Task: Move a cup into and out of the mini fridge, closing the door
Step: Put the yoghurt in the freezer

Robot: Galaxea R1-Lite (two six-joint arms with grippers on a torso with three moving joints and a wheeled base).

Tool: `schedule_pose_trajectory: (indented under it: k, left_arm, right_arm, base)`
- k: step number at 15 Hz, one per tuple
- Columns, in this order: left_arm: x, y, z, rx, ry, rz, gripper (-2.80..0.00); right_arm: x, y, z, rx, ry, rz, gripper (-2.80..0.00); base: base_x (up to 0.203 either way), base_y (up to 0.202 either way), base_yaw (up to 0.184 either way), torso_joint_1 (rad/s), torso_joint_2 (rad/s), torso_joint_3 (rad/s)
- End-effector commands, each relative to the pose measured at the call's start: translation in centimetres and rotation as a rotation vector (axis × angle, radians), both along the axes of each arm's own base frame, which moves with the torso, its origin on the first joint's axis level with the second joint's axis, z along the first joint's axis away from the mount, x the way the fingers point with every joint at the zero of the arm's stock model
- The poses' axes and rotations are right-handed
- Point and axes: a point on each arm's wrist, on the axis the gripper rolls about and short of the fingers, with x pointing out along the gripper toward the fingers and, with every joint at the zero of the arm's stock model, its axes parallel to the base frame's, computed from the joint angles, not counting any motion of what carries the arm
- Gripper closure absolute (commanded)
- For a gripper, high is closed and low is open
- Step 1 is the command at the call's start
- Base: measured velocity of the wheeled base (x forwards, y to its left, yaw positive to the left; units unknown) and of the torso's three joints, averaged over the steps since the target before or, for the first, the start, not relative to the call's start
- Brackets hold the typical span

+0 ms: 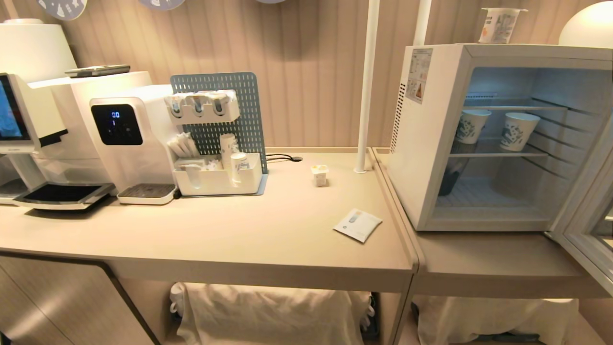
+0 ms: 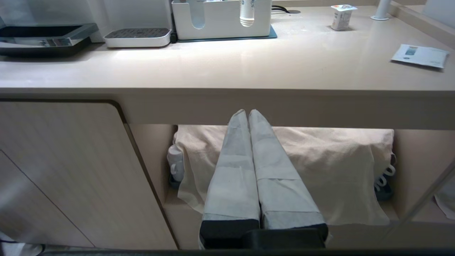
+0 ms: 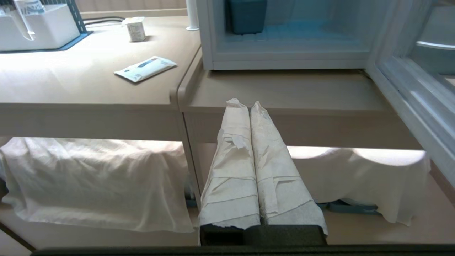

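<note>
Both the left claw (image 2: 247,113) and right claw (image 3: 249,106) hang clenched and empty below the beige worktop (image 1: 239,230), where the cup (image 1: 319,175) stands mid-frame, left of the mini fridge (image 1: 431,143), its door (image 1: 591,225) open at right.

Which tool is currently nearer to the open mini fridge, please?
Right. The right tool, shut, hangs below the counter edge directly before the mini fridge; the left tool, shut, hangs below the counter farther along, before the organiser.
</note>
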Motion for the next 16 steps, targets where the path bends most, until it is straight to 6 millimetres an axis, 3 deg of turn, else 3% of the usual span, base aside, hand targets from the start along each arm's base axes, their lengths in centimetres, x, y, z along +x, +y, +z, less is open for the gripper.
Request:
schedule_pose_trajectory:
  k: [1, 11, 16]
  left_arm:
    - [0.01, 0.0, -0.04, 0.0, 0.001, 0.0, 0.0]
    - [0.01, 0.0, -0.04, -0.006, 0.002, -0.001, 0.0]
    - [0.01, 0.0, -0.06, -0.008, 0.003, -0.001, 0.0]
  right_arm:
    - [0.0, 0.0, -0.01, -0.001, 0.002, 0.0, 0.0]
    - [0.0, 0.0, -0.01, -0.001, 0.002, 0.0, 0.0]
    - [0.0, 0.0, -0.01, 0.001, 0.002, 0.001, 0.0]
  base:
    - [0.177, 0.001, 0.002, 0.002, 0.0, -0.001]
    - [0.19, 0.0, -0.001, 0.002, 0.0, 0.001]
    - [0.017, 0.0, -0.001, 0.002, 0.0, -0.005]
